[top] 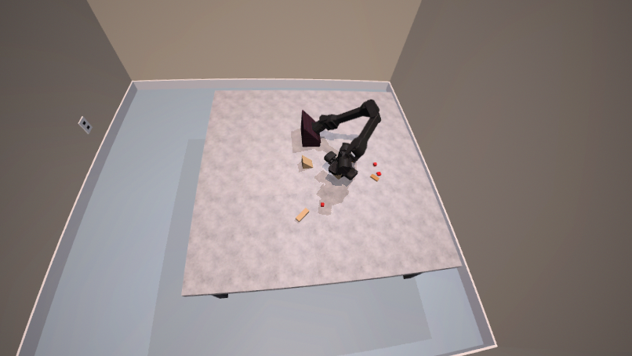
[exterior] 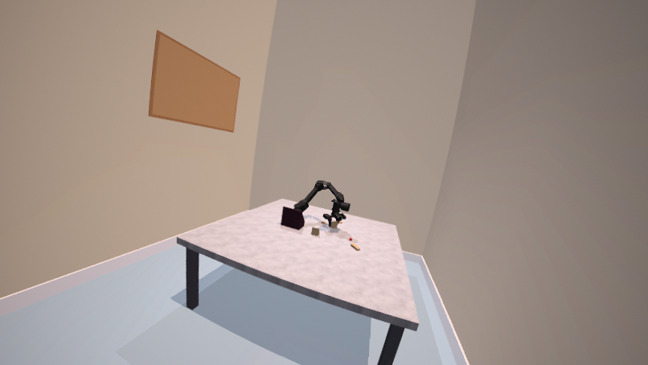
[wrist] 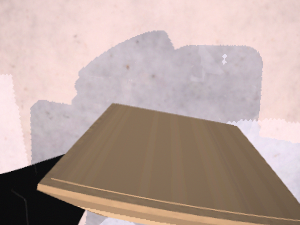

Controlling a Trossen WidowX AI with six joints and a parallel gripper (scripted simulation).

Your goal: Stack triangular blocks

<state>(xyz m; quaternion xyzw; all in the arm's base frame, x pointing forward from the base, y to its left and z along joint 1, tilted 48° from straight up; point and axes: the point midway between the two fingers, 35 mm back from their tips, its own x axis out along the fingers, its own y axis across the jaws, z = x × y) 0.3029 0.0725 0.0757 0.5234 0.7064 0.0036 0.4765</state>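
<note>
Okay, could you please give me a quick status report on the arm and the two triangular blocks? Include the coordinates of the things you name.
End effector [top: 339, 176] [exterior: 334, 223] shut on one triangular block [exterior: 334, 224] [wrist: 160, 159]. Other triangular block [top: 306, 162] [exterior: 315, 231] on table, unstacked. Nothing seen between them.

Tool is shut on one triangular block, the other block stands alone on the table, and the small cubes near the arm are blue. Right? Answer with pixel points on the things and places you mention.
Cube colour is wrong: the top view shows the small cubes [top: 322, 205] red. The tool [top: 339, 176] [exterior: 334, 223] is shut on one triangular block [wrist: 160, 159], and the other block [top: 306, 162] [exterior: 315, 231] stands alone on the table [top: 247, 247] [exterior: 289, 263].
</note>
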